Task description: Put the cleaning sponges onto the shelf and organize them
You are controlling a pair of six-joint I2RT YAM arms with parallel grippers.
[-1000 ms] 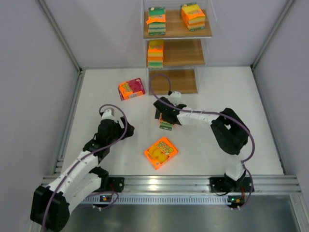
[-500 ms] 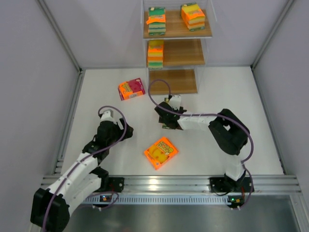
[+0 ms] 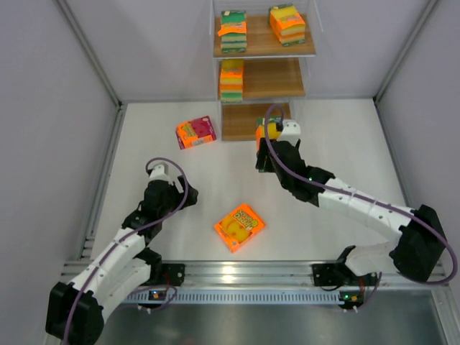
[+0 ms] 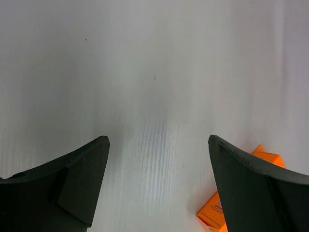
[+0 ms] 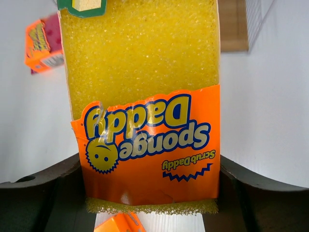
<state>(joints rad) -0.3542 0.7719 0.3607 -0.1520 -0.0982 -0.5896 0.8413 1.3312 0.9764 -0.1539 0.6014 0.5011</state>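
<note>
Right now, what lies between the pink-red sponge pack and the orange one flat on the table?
Nothing; top view shows bare table between pink-red pack and orange pack.

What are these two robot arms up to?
They are stocking a shelf. The right gripper holds one sponge pack near the bottom board. Three packs sit higher up; a pink-red pack and an orange pack lie on the table. The left gripper is open and empty.

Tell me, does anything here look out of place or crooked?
Two packs lie loose and askew on the table: the pink-red pack left of the shelf and the orange pack nearer the front edge. Nothing looks damaged or spilled.
</note>
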